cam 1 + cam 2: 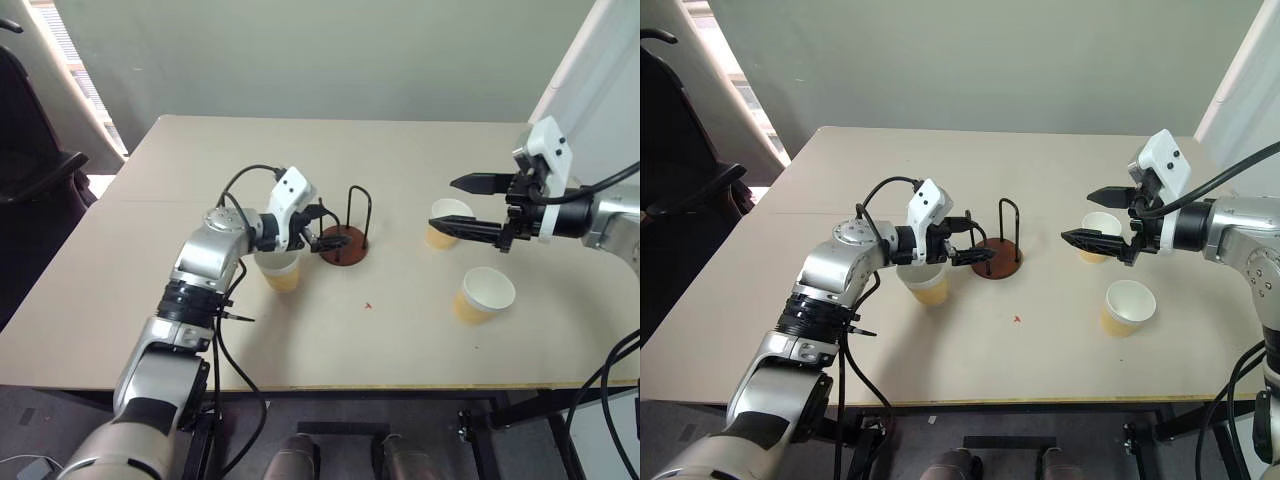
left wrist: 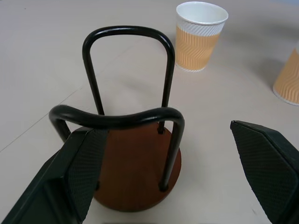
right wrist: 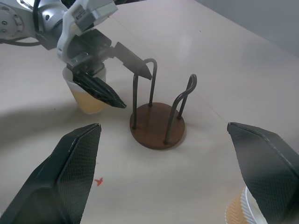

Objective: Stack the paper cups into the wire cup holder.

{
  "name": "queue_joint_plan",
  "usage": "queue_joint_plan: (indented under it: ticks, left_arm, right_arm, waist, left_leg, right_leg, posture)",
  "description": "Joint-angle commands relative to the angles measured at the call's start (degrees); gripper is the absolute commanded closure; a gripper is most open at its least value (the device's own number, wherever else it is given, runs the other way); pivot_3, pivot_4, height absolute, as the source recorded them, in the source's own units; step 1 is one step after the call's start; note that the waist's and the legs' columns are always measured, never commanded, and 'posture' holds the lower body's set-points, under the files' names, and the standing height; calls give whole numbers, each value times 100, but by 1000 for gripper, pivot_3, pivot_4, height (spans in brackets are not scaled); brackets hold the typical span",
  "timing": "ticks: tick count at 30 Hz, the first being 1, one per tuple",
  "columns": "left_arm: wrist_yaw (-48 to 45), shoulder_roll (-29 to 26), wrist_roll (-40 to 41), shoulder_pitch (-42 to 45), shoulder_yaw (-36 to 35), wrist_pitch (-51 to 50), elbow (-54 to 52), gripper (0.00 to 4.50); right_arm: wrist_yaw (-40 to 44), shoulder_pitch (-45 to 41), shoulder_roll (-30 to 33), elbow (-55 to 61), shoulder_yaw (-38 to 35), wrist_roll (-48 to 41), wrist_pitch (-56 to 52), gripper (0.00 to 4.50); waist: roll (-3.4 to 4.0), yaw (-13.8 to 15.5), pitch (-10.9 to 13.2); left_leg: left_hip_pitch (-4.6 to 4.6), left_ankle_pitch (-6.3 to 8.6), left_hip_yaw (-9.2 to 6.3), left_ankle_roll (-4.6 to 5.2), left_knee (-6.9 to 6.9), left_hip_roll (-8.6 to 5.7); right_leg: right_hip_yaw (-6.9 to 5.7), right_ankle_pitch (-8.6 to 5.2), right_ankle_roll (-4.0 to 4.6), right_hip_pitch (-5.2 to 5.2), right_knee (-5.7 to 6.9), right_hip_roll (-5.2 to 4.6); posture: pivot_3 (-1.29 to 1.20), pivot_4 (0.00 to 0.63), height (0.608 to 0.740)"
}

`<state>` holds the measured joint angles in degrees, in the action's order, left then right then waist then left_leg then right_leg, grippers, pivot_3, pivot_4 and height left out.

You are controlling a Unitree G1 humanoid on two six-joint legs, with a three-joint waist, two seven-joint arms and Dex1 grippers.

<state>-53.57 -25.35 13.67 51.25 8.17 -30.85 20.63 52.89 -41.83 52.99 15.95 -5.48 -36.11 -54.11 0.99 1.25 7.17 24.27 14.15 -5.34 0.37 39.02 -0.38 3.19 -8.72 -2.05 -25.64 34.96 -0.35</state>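
The left tool (image 1: 975,254) hangs with its fingers spread apart and nothing between them, its tips right at the wire cup holder (image 1: 997,262); in the left wrist view one finger sits beside the nearer wire loop and the other stands clear on the far side, so the tool seems placed either to steady the holder or simply on its way past it. Whether a finger actually touches the wire I cannot tell. One of the paper cups (image 1: 926,281) stands upright on the bench (image 1: 1040,160) just below and behind this tool, under its wrist, not gripped. The right tool (image 1: 1092,216) is also spread wide and empty, held above the bench, pointing towards the holder from well apart; a second cup (image 1: 1101,232) stands upright just behind its tips, which probably makes it the nearest candidate for a grasp. The third cup (image 1: 1128,307) stands upright nearer the bench's front edge, below that tool and apart from it. The holder stands upright between the two tools, its brown disc flat on the bench and its black loops rising from it; no cup sits within the loops, so stacking has not begun. The two right-hand cups look empty, white inside.
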Motion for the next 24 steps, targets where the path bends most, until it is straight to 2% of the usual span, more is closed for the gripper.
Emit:
queue_joint_plan:
  ticks: [1,10,11,13,23,24]
  left_arm:
    - [-31,139,-1,279,-49,129,136,0]
    - [-59,378,-189,371,34,321,539,0]
    - [-81,387,-191,369,36,317,531,178]
    - [-138,370,-196,346,51,302,470,573]
    - [-65,262,-401,356,2,550,597,4280]
    - [-50,259,-419,363,-4,584,632,4449]
  right_arm:
    - [-54,-33,28,160,-195,-91,44,9]
    - [-125,15,-20,172,-235,-145,95,9]
    - [-134,19,-21,174,-236,-146,99,0]
    - [-142,38,-16,175,-253,-153,111,0]
    - [-205,157,-33,167,-307,-161,192,0]
    - [-212,173,-31,173,-315,-169,195,0]
  waist:
    - [0,3,0]
    - [0,13,0]
    - [-1,14,0]
    - [0,14,0]
    - [0,15,0]
    - [-1,15,0]
  left_leg:
    - [0,0,1,0,1,0]
    - [2,-1,6,0,5,0]
    - [2,-1,6,0,6,0]
    - [4,-1,8,0,7,0]
    - [4,-2,11,0,8,0]
    - [4,-1,12,0,9,0]
  right_leg:
    - [1,0,-2,1,0,0]
    - [5,-1,-12,2,-2,-1]
    - [5,-1,-13,2,-2,-1]
    - [6,-2,-16,2,-3,-1]
    - [8,-4,-20,2,-3,-1]
    - [8,-4,-20,3,-3,-1]
  posture:
    - [0,150,740]
    - [0,150,740]
    - [0,150,740]
    - [0,150,740]
    - [0,150,740]
    - [0,150,740]
